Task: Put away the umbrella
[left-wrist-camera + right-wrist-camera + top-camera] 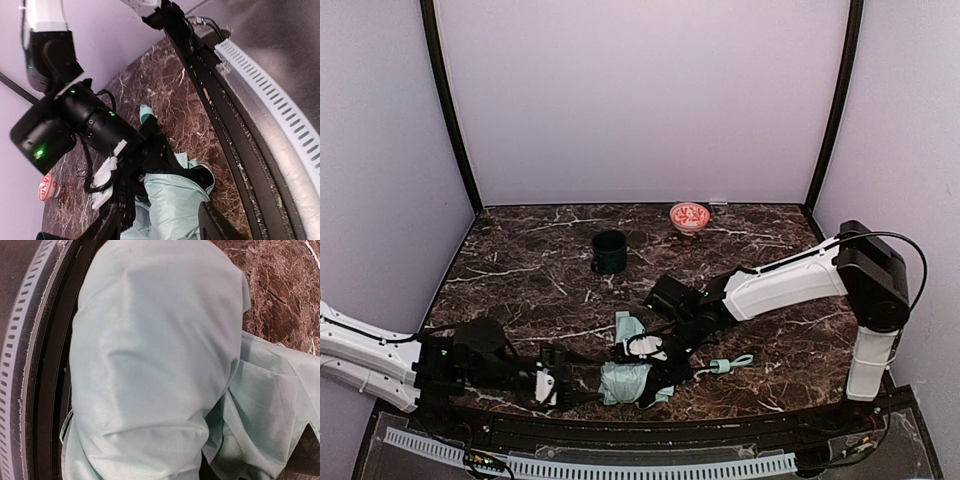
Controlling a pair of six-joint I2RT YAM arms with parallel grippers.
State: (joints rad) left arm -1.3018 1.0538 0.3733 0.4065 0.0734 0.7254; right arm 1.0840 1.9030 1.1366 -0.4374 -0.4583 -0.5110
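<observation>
The umbrella's (pixel 625 381) pale mint-green fabric lies bunched with black lining near the table's front edge, and its small handle and strap (pixel 727 365) lie to the right. My left gripper (pixel 578 389) reaches in from the left. In the left wrist view its fingers (pixel 214 226) stand partly open with the fabric bundle (pixel 175 200) beyond them. My right gripper (pixel 658 368) is down on the top of the bundle. The right wrist view is filled with fabric (pixel 150 365), so its fingers are hidden.
A dark green mug (pixel 610 252) stands mid-table behind the arms. A red-and-white bowl (pixel 689 216) sits at the back and also shows in the left wrist view (pixel 46 187). The black rail and perforated strip (pixel 590 462) run along the front edge, close to the umbrella.
</observation>
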